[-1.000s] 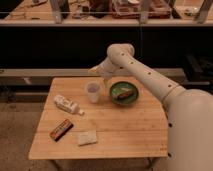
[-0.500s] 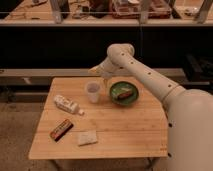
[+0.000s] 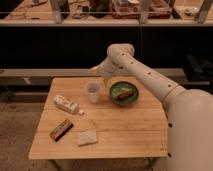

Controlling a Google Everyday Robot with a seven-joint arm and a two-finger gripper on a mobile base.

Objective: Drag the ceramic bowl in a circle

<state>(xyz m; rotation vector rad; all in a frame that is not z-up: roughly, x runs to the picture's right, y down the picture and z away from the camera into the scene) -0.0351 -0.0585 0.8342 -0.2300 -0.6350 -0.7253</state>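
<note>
One dark-green ceramic bowl [image 3: 116,93], claw [image 3: 103,78] just beside

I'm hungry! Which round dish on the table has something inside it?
The dark-green ceramic bowl: a small brown piece lies in it. The whitish cup beside it is taller and narrower. The gripper, jaws open, hangs behind them.
</note>
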